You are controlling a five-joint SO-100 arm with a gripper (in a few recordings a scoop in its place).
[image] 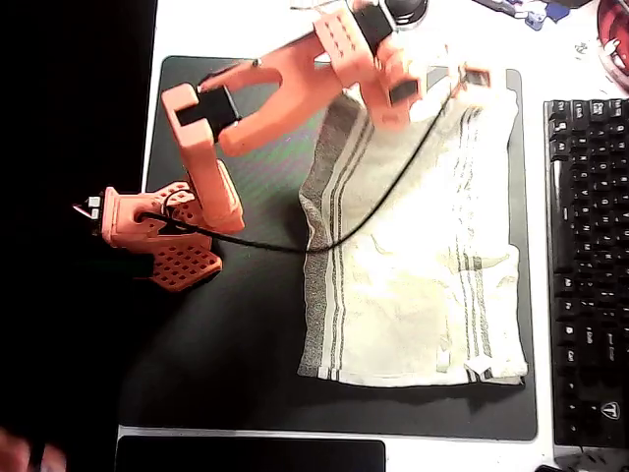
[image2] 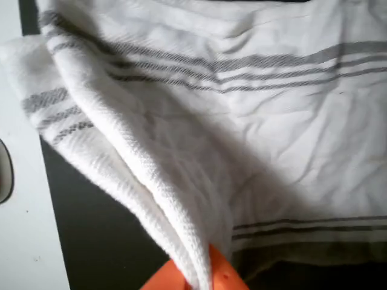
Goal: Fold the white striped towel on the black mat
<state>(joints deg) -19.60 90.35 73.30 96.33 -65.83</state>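
One white striped towel [image: 423, 265] lies on one black mat [image: 236, 364], occupying the right half of the mat in the overhead view; its right edge runs close to the mat's right border, beside one black keyboard [image: 588, 265]. The towel's long axis runs near to far, and its stripe groups follow that axis along the left and right sides. One orange arm [image: 265, 98] reaches from its base at the left of the mat across to the towel's far edge, with one black cable [image: 295, 248] trailing over the cloth. The gripper [image: 470, 81] sits at the left part of the towel's far edge. In the wrist view, a fold of towel [image2: 157, 199] is drawn up into a ridge that ends at the orange finger tips [image2: 221, 275] at the bottom edge, so the claw appears to be pinching the cloth, with orange finger parts showing on both sides of the fold. A smaller glossy black pad [image: 251, 454] is cut off at the near edge, and the overhead view's left side is dark and unreadable.
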